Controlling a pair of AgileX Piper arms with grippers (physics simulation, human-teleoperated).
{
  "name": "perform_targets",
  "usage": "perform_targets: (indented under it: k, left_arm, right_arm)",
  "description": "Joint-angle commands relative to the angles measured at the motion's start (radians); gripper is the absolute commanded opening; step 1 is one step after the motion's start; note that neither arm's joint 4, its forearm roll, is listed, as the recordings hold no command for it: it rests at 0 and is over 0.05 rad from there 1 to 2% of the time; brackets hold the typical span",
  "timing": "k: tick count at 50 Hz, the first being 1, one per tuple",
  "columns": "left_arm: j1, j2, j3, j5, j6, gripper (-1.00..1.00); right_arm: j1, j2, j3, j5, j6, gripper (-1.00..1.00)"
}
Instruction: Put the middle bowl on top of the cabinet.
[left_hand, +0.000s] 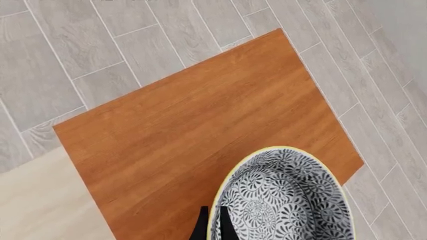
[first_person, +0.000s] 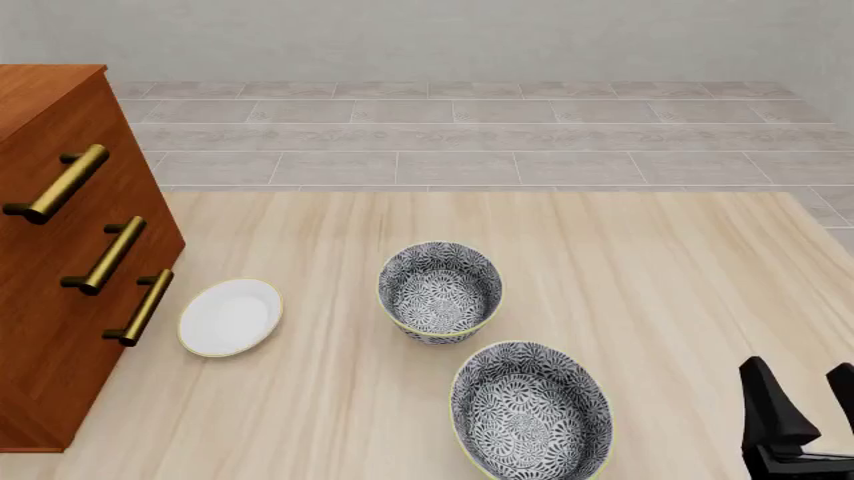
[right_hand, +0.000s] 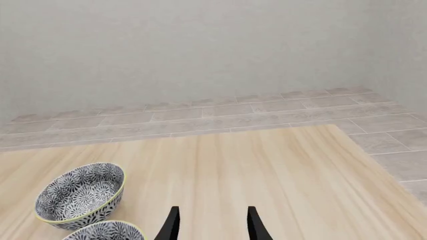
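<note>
Left gripper (left_hand: 212, 225): visible in the left wrist view only; its two black fingers are clamped on the rim of the middle bowl (left_hand: 283, 200), one finger inside the rim and one outside.
Middle bowl: grey-and-white floral pattern, pale-yellow rim; held over the cabinet (left_hand: 200, 135) top, near one corner of that panel. Whether the bowl base touches the cabinet top cannot be told.
Cabinet: reddish-brown wood, at the table's (first_person: 641, 300) left edge in the front view; three brass bar handles (first_person: 107, 255) on its front.
Right gripper (first_person: 801, 400): fingers apart, nothing between them; well to the right of the cabinet, low over the table.
Far bowl (first_person: 441, 290): upright on the table, right of the cabinet.
Near bowl (first_person: 531, 412): upright, just beside the far bowl, further from the cabinet.
White plate (first_person: 230, 317): flat on the table, just beside the cabinet front, below the lowest handle.
</note>
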Motion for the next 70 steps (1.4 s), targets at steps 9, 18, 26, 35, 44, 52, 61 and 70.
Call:
perform_targets:
  k: [9,18,26,35,44,52,61,70]
  left_arm:
    - [0.012,0.000,-0.002,0.000,0.022,-1.00]
    - [0.001,-0.008,0.003,-0.010,-0.004,-1.00]
    - [-0.026,-0.023,-0.013,-0.021,-0.010,1.00]
    - [-0.026,-0.025,-0.012,-0.024,-0.014,1.00]
    - [-0.020,-0.028,-0.047,-0.014,-0.003,1.00]
    - [-0.004,-0.031,-0.072,-0.006,0.000,1.00]
    - [0.023,-0.035,-0.085,-0.004,0.002,1.00]
    - [0.030,-0.039,-0.099,0.001,0.005,1.00]
  right_arm:
    - [-0.002,-0.005,0.000,0.004,0.004,1.00]
    - [-0.002,-0.001,0.000,0.000,0.006,1.00]
    - [-0.002,0.002,0.000,-0.004,0.006,1.00]
    - [-0.002,-0.004,0.000,0.002,0.006,1.00]
    - [-0.002,-0.009,0.000,0.007,0.007,1.00]
    - [-0.002,0.010,-0.001,-0.012,0.008,1.00]
    - [-0.003,-0.015,0.000,0.011,0.009,1.00]
    - [-0.004,-0.019,0.000,0.014,0.010,1.00]
